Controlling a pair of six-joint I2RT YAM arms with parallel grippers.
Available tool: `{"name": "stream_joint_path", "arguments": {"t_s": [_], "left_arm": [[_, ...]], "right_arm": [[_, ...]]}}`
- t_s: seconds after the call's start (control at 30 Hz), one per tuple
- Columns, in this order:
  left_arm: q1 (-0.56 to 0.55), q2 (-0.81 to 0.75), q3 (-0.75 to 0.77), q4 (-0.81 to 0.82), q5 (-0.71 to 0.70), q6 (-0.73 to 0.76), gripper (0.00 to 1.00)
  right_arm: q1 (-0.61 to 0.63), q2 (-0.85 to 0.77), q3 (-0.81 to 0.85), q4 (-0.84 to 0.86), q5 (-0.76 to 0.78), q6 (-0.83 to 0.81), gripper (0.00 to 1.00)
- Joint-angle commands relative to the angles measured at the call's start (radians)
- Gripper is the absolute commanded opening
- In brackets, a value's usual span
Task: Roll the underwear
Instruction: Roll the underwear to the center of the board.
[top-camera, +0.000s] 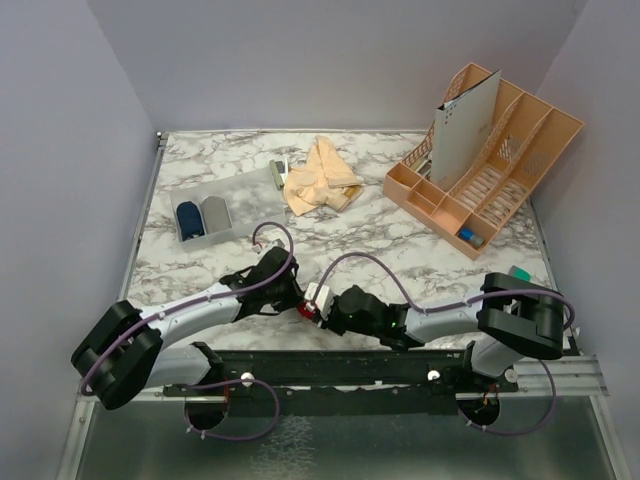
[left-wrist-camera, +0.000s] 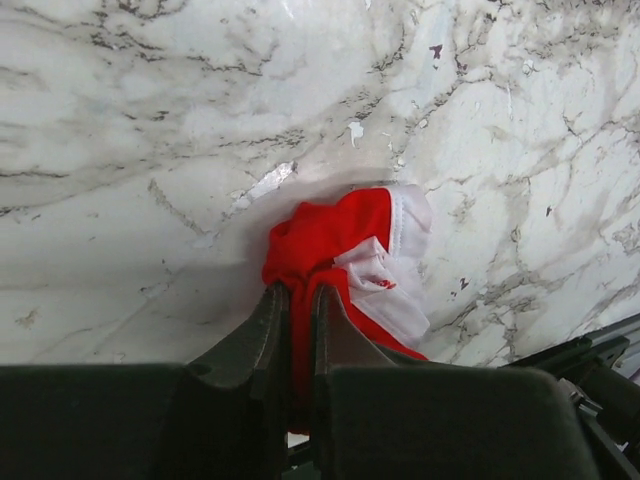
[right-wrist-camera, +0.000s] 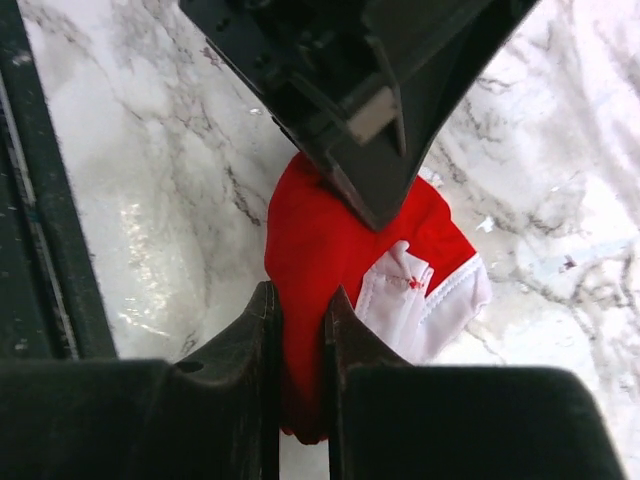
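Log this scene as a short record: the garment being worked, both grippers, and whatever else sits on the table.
garment in work: red underwear, bunched, white trim, on the marble table near the arms' bases
left gripper: shut on the red underwear
right gripper: shut on the red underwear, from the opposite side
waiting: peach-beige pile, unrolled, far centre
clear bin: left side, holds a dark blue roll and a grey roll
organizer: far right, with an upright board in it
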Motion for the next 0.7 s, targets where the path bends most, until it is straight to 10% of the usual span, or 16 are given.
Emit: {"name": "stream_joint_path", "arguments": {"t_s": [0.0, 0.13, 0.3, 0.67], "left_arm": [[0.010, -0.066, -0.041, -0.069, -0.058, -0.002, 0.28], [0.011, -0.156, -0.073, -0.033, -0.062, -0.002, 0.66], [0.012, -0.303, -0.141, 0.061, -0.041, 0.016, 0.87], [-0.024, -0.340, -0.316, 0.271, 0.047, -0.040, 0.81]], "right_arm": [[-0.020, 0.027, -0.055, 0.030, -0.139, 0.247, 0.01], [-0.082, 0.087, -0.150, 0.228, -0.250, 0.469, 0.00], [-0.200, 0.172, -0.229, 0.414, -0.365, 0.681, 0.00], [-0.317, 0.405, -0.320, 0.754, -0.453, 0.935, 0.01]]}}
